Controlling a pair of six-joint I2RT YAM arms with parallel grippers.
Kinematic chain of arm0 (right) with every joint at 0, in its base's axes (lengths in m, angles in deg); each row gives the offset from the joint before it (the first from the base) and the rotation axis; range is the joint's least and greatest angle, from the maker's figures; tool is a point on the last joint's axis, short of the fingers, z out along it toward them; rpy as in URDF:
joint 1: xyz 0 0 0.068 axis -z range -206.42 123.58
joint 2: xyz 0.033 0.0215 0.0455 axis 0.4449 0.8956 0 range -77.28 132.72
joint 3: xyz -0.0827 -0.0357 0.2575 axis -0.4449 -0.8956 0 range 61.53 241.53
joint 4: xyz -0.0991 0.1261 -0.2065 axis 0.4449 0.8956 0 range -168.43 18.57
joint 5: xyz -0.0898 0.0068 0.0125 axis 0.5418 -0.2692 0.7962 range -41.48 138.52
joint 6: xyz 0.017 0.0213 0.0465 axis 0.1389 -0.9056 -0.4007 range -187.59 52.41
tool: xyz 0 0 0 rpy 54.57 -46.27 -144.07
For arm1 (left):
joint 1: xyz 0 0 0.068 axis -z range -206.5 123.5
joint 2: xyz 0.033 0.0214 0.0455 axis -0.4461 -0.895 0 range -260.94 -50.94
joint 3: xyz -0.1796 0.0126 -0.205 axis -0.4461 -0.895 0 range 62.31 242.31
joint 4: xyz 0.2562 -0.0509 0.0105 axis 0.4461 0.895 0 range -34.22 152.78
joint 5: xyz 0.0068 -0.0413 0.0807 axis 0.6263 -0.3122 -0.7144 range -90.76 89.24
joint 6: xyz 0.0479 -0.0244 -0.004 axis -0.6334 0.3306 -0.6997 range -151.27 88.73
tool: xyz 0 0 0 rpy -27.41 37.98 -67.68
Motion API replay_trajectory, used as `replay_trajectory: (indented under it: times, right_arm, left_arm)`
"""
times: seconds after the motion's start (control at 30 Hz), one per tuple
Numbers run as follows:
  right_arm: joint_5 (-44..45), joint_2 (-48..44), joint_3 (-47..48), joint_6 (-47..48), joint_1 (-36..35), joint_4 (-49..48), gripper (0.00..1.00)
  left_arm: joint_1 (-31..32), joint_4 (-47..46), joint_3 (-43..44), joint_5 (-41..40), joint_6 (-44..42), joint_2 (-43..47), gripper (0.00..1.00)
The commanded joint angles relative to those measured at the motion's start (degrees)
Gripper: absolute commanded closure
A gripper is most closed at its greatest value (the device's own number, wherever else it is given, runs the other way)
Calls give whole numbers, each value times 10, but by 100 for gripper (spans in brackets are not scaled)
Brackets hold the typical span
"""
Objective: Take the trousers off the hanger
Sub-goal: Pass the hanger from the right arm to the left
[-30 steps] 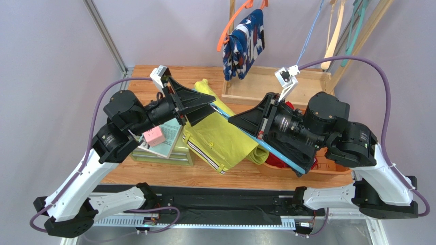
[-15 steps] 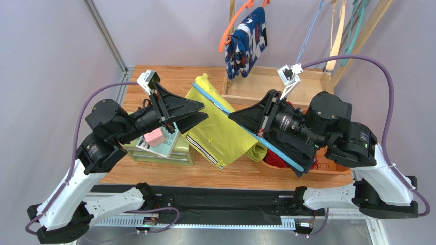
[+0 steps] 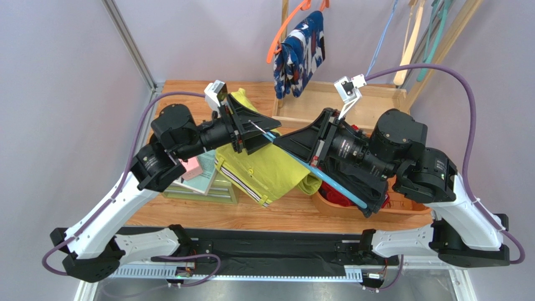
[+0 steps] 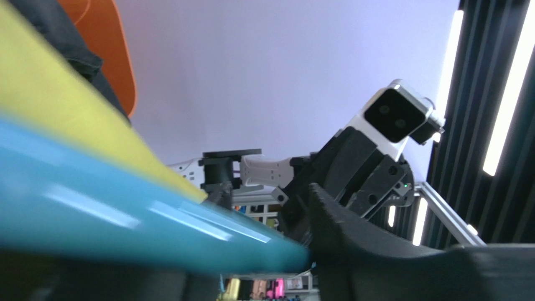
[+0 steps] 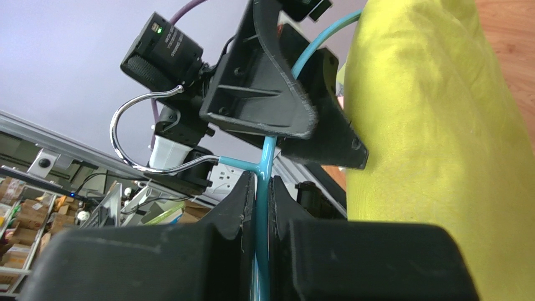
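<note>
My right gripper is shut on the teal hanger, just below its steel hook. Yellow-green trousers with a striped waistband hang from the hanger above the table. My left gripper is open, its jaws either side of the hanger's arm without clamping it. From the right wrist view its fingers stand spread around the teal wire. Navy patterned trousers hang on an orange hanger at the back. Red trousers lie in a basket under my right arm.
A green drawer box with books and a pink block stands at the left front. A wooden rack base sits at the back. Several bare hangers dangle at the top right. The orange basket is front right.
My left arm swung out to the left, then came back right, and its open jaws now straddle the hanger's end. The yellow-green trousers shifted slightly. My right gripper kept its hold.
</note>
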Motion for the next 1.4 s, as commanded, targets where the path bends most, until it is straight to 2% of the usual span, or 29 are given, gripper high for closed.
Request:
replay_trajectory:
  times: [0.0,0.03,0.1,0.13,0.17,0.23,0.33,0.37,0.5,0.53,0.57,0.67,0.73,0.83,0.87,0.97,1.13,1.37]
  right_arm:
    - [-29,-22,14,-7,2,-157,100]
    - [-37,-20,12,-1,2,-159,100]
    - [-56,-17,9,1,2,-147,100]
    - [-61,-16,8,2,2,-140,100]
    - [-84,-14,5,10,2,-129,100]
    - [-96,-18,-2,21,2,-116,99]
    - [-99,-30,-1,60,2,-80,89]
    - [-96,-35,7,77,2,-58,81]
    - [-71,-63,6,218,2,-2,64]
    - [-40,-84,-5,242,2,5,61]
    - [-12,-98,-33,262,2,9,53]
    - [8,-142,-77,328,2,-2,40]
    - [-19,-157,-109,369,2,-4,35]
    - [-84,-180,-169,409,2,-11,23]
    - [-113,-195,-187,415,2,-31,16]
    - [-147,-233,-268,435,2,-104,7]
    - [-188,-263,-379,439,2,-215,1]
    - [-224,-238,-377,441,0,-299,0]
  left_arm:
    - [2,-44,40,19,-3,-13,58]
    - [2,-48,39,23,5,-14,74]
    - [2,-56,35,28,12,-10,87]
    - [2,-56,31,28,14,-2,97]
    - [2,-55,28,29,18,2,100]
    - [2,-52,25,35,24,14,100]
    - [2,-53,22,49,42,32,100]
    - [2,-56,23,53,44,36,100]
    - [2,-58,38,58,70,54,100]
    - [2,-63,41,60,74,58,100]
    - [2,-71,45,60,79,60,100]
    - [2,-61,74,54,88,62,100]
    - [2,-59,95,43,98,62,100]
    - [2,-53,137,39,98,50,100]
    - [2,-44,151,40,95,46,100]
    - [2,-29,204,41,93,26,100]
    - [2,-20,257,46,91,4,100]
    - [2,-24,257,44,97,2,100]
